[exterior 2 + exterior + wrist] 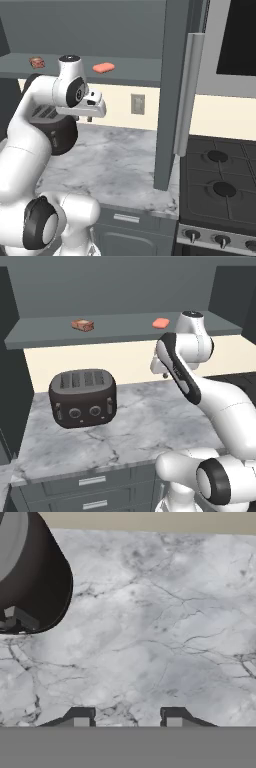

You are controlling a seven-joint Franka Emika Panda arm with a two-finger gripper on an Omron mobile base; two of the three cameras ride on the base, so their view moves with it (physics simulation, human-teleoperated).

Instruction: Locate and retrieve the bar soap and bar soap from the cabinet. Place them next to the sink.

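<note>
Two soaps: both sitting on the cabinet shelf (pixel 120 331), well apart from each other, neither one in my grip.
Reddish-brown soap (pixel 82 325): the blocky one, toward the left end of the shelf in the left base view; a tiny dark-red blob at the far left in the right base view (pixel 36 62).
Coral-pink soap (pixel 161 322): flat, lying further right on the same shelf, just beside my upper arm joint in the left base view; it shows clearly in the right base view too (pixel 103 67).
Cabinet: dark slate-grey wall unit, its long shelf board running above a cream back wall (pixel 100 358).
My gripper (pixel 128 719): pointing down at the marble counter (pixel 160 637), well below the shelf. Jaws spread apart with bare marble between the two tips, nothing held.
Fingers (pixel 80 718): hanging over the counter, can't really tell how high.
Toaster (pixel 83 397): black four-slot job with two knobs, standing on the counter left of my arm; its rounded dark side pokes into the hand view at upper left (pixel 35 577).
Drawers (pixel 92 491): grey fronts with silver bar handles under the counter edge.
Stove (pixel 220 180): dark gas burners to the right of the counter, knobs along the front.
Wall outlet (pixel 137 104): on the cream wall behind the counter.
</note>
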